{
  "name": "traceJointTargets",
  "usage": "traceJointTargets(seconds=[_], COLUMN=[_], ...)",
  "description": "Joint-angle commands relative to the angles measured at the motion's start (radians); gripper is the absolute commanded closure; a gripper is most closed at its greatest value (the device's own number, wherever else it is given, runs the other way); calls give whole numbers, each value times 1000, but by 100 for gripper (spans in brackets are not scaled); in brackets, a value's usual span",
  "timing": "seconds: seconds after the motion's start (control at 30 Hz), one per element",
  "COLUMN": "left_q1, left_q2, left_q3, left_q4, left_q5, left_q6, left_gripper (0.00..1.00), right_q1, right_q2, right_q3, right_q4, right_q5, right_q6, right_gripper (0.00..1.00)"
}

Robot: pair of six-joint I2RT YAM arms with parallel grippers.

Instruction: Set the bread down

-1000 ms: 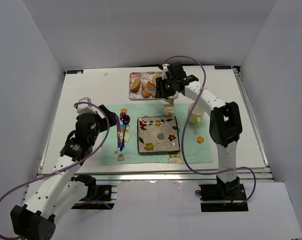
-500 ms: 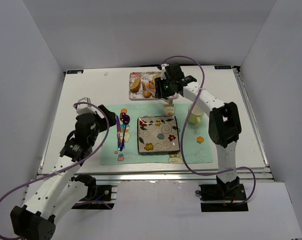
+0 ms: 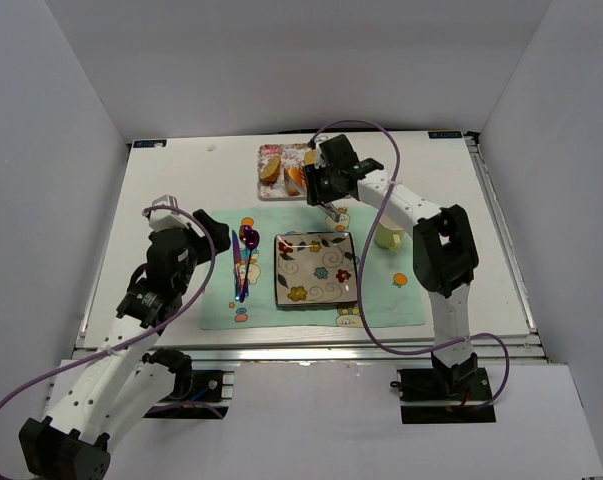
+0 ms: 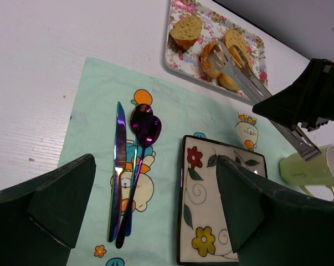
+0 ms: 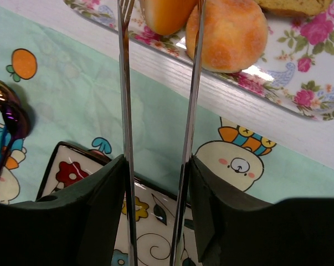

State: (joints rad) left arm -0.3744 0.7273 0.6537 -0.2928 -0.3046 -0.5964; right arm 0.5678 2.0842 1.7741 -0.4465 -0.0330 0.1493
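White surface (image 3: 181, 180) bears a floral tray (image 5: 316, 77) where the right claw (image 5: 155, 183), clamped on tongs (image 5: 124, 111), has shifted slightly so their tines now straddle the bread (image 5: 165, 14), ready to pinch.

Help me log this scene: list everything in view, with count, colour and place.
Table: one, white.
Mat: one, mint green, near centre.
Plate: one, cream with flowers, on the mat.
Knife: one, iridescent purple, left of the plate.
Spoons: two, purple, beside the knife.
Mug: one, pale green, right of the plate.
Tray: one, floral, far centre.
Bread slices: two, yellow-brown, on the tray.
Long roll: one, golden orange, between the tong tips.
Round roll: one, orange, on the tray.
Tongs: one pair, silver, reaching over the tray.
Left arm: black and white, near left, jaws open.
Right arm: black and white, jaws shut on the tongs.
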Motion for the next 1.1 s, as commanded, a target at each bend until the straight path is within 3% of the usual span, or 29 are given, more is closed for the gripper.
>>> traceJointTargets(seconds=[0.0,0.47,0.57,0.7,0.9,1.07], left_q1=[3,3,3,3,3,3], left_q2=[-12,-28,-34,-37,-32,-26], left_q3=[12,9,9,9,21,23], left_q4=[-3,-12,-14,-11,-3,23], left_q5=[-10,-19,-19,-21,-21,-18], left_q6=[-2,-3,-5,-9,-6,-5], left_gripper=[2,2,2,2,2,2], right_q1=[1,18,18,14,-12,-42], right_q2=[-42,-15,-15,-36,-113,-255], right_q3=[-7,-1,-5,-24,-45,-108], right_q4=[19,22,19,26,54,100], right_q5=[59,65,59,42,-42,-181], right_q6=[-4,-4,1,16,24,-30], right_gripper=[48,51,58,80,99,100])
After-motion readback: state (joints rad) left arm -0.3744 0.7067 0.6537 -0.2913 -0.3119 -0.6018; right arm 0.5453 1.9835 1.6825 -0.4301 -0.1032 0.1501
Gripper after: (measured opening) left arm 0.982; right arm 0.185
